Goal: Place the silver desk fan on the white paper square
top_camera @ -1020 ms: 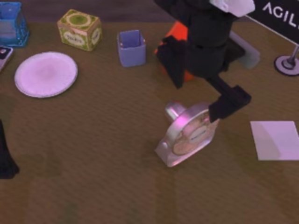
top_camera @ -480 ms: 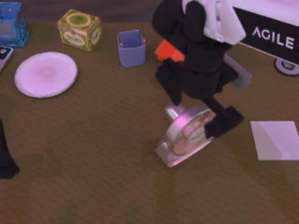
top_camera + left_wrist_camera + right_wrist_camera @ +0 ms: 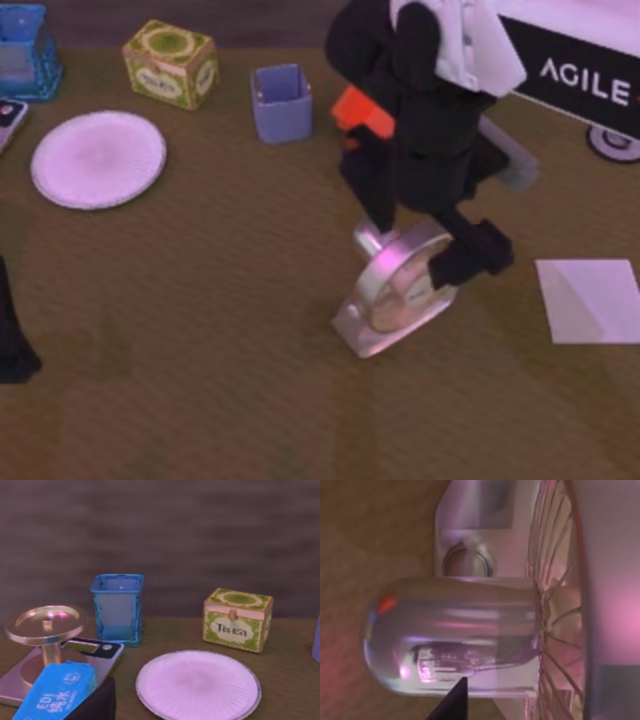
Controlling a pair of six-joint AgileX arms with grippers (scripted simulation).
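The silver desk fan (image 3: 398, 292) stands on the counter (image 3: 200, 330), well apart from the white paper square (image 3: 590, 300). The right hand (image 3: 425, 250) straddles the fan's head, one finger behind and one in front, seemingly not yet clamped. The step in hand is grasping; next it should close firmly, then lift. The left hand is parked far from the fan.

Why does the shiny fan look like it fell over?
The shiny silver metal desk fan does look odd: in the top view its pale round face is seen at a slant from above, but it points sideways and the fan stands upright. It sits on the brown table, apart from the white paper square. The right gripper is around it.
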